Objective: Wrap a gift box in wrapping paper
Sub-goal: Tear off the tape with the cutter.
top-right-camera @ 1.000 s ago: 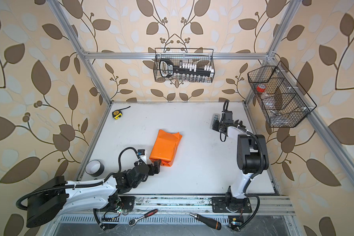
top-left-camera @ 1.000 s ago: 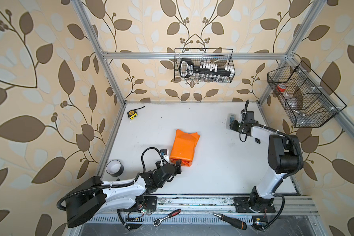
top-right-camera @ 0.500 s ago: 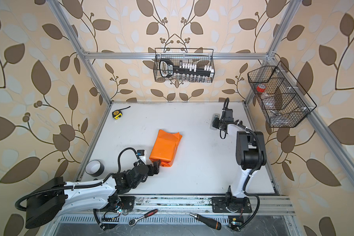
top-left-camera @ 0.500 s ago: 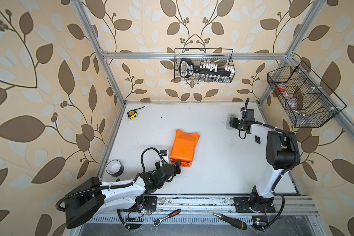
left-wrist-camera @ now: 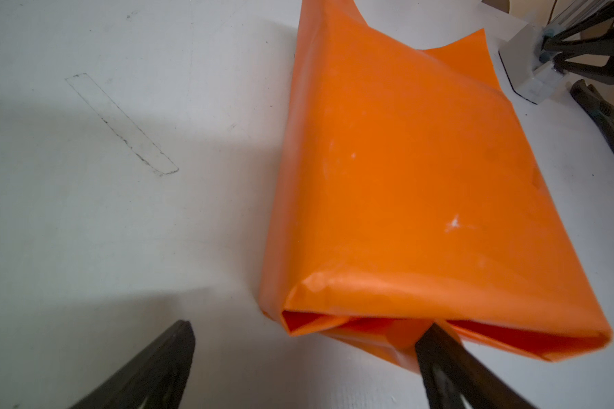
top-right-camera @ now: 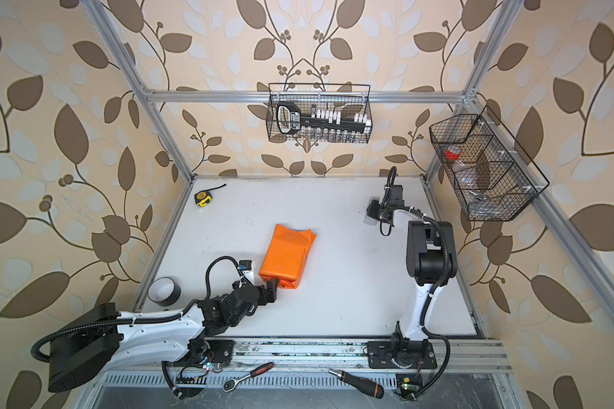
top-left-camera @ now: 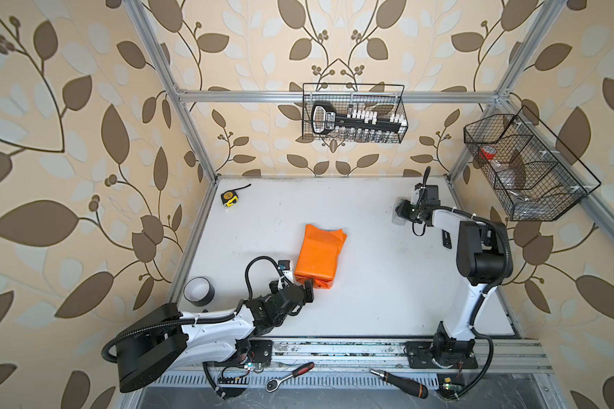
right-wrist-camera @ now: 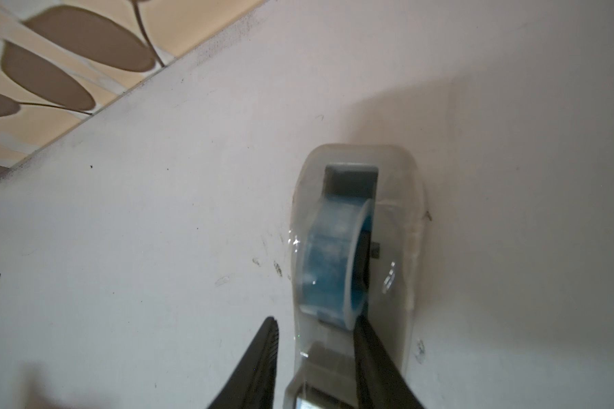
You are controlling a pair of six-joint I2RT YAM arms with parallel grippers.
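Both top views showed the wrapping paper [top-left-camera: 319,255] lying as a folded orange bundle near the middle of the white tabletop [top-left-camera: 369,294]. Only the left wrist view looked into its open near end, where layered flaps gaped; whether the gift box sat inside could not be told. That view had the left claw [left-wrist-camera: 309,327] spread wide and gripping nothing, one finger over bare tabletop and the other at the lowest flap of the mouth. In the top views the thing under the right claw [top-left-camera: 404,212], near the far right corner, was only a pale shape. The right wrist view showed it as a clear-shelled tape dispenser [right-wrist-camera: 355,248] with a blue roll. There the jaws stood partly apart astride its near end, one finger just clear of the shell and the other overlapping the roll's rim, contact unclear. The box cutter [left-wrist-camera: 603,124] was plain in the left wrist view but a mere dark bar from above. Only the top views took in the yellow tape measure [top-left-camera: 228,199] at the far left corner and the black tape roll [top-left-camera: 199,291] at the left edge. The back wire basket [top-left-camera: 353,86] held a socket rail [top-left-camera: 355,122] with a black handle and white clips. The side wire basket [top-right-camera: 493,207], divided, held a red round thing [top-right-camera: 453,153] in its farthest compartment and clear plastic items nearer.
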